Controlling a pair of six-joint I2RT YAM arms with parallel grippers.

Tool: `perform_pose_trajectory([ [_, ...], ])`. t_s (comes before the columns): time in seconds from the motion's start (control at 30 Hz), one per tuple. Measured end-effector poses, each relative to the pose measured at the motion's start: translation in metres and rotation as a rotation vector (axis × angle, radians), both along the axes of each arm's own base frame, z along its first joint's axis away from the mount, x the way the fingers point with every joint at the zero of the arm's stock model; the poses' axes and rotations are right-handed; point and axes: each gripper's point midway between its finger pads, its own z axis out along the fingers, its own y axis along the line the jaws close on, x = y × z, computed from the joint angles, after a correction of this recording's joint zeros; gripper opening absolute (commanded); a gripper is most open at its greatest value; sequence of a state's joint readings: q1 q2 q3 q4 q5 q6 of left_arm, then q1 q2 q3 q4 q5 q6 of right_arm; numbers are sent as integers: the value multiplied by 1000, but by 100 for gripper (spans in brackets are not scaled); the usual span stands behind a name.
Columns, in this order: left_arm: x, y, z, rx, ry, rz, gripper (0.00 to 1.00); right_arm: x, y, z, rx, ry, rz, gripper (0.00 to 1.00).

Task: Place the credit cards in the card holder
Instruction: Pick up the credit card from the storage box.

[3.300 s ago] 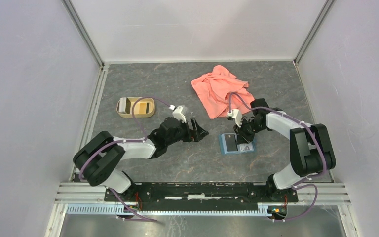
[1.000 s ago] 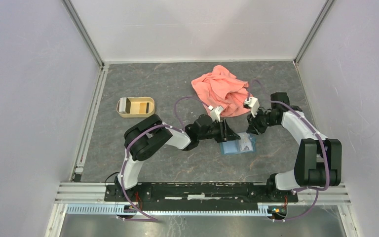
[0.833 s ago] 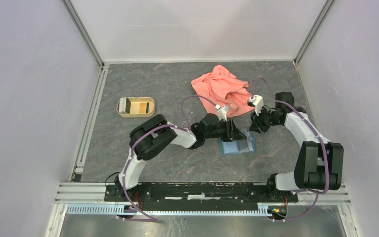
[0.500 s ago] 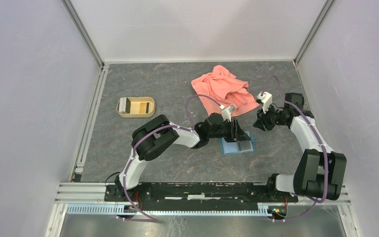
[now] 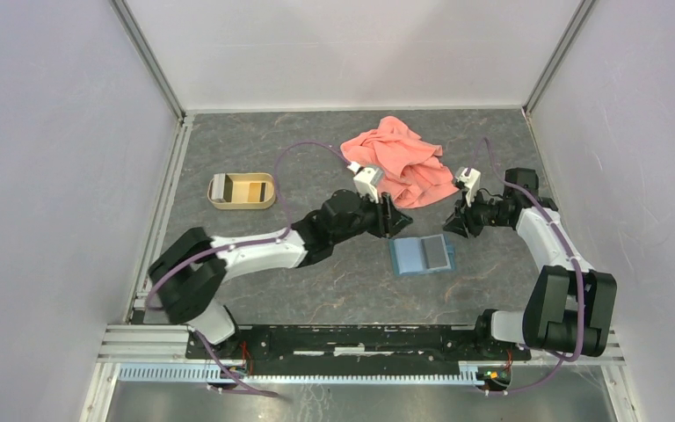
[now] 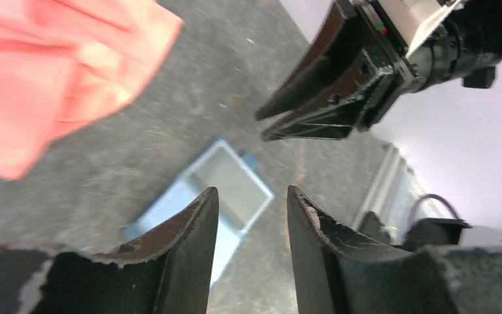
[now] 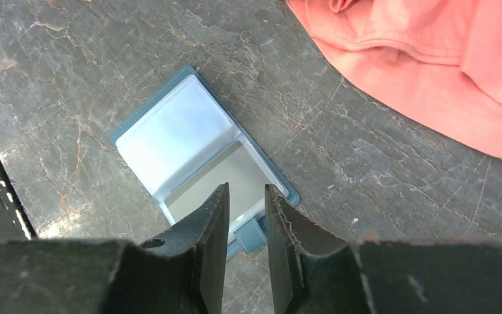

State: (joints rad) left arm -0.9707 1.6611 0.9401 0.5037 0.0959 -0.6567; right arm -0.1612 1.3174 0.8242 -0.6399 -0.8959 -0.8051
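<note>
The card holder is lying open on the bench, right of centre, with its pale inside facing up. The left hand is hovering just beyond its far-left corner, fingers spread and pinching nothing. The right hand is hovering just beyond its far-right corner, fingers slightly parted and empty. A salmon cloth is lying farther back.

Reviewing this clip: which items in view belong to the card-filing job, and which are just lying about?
Job: card holder, lying open; left gripper and right gripper, both empty near it; tan tray, contents unclear. No credit cards clearly seen.
Lying about: pink cloth.
</note>
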Motion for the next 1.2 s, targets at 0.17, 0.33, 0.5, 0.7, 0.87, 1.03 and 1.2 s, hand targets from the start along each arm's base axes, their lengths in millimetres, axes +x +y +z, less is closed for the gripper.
perform_pose_trajectory([
  [0.17, 19, 59, 16, 145, -140, 201, 78, -1, 3, 1, 13, -5, 14, 33],
  [0.33, 43, 137, 12, 366, -231, 434, 99, -3, 7, 2, 14, -13, 29, 34],
  [0.5, 79, 231, 21, 503, -231, 646, 100, -3, 21, 12, -3, -69, 56, 44],
  [0.7, 105, 334, 31, 711, -211, 851, 100, 1, 54, 45, -43, -219, 166, 67],
  [0.87, 118, 390, 30, 842, -180, 924, 100, 10, 72, 75, 22, -319, 221, 68],
  [1.03, 140, 439, 6, 946, -63, 974, 100, 16, 85, 69, 65, -283, 261, 68],
  [1.2, 150, 465, -27, 1034, 52, 956, 99, 12, 86, 50, 68, -228, 267, 68],
])
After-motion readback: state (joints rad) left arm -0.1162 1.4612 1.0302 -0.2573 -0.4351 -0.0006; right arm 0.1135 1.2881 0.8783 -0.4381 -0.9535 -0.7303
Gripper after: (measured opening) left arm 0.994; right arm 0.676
